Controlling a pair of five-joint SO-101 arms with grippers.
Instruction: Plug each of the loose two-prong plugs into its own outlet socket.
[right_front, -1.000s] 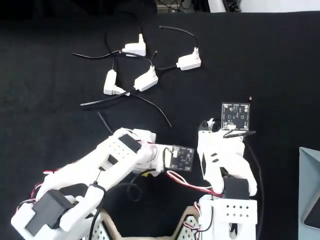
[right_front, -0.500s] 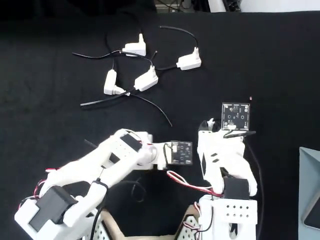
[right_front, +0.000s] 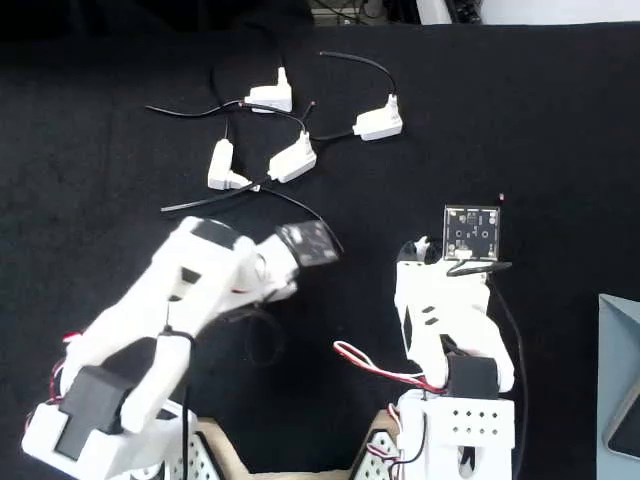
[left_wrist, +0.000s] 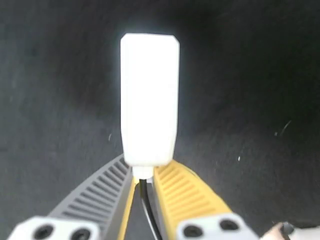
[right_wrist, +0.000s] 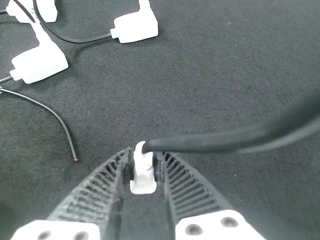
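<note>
Left wrist view, plug (left_wrist: 149, 100) base between fingers (left_wrist: 182, 187)

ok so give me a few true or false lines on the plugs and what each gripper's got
1. Four white plugs lie on the black table beyond the arms. True.
2. The right gripper is open and empty. False: it is shut on a small white connector that has a black cable.
3. The left gripper grips a white block at the end where its black cord comes out. True.
4. Both of the left gripper's fingers are yellow. False: one finger is yellow, the other grey.
</note>
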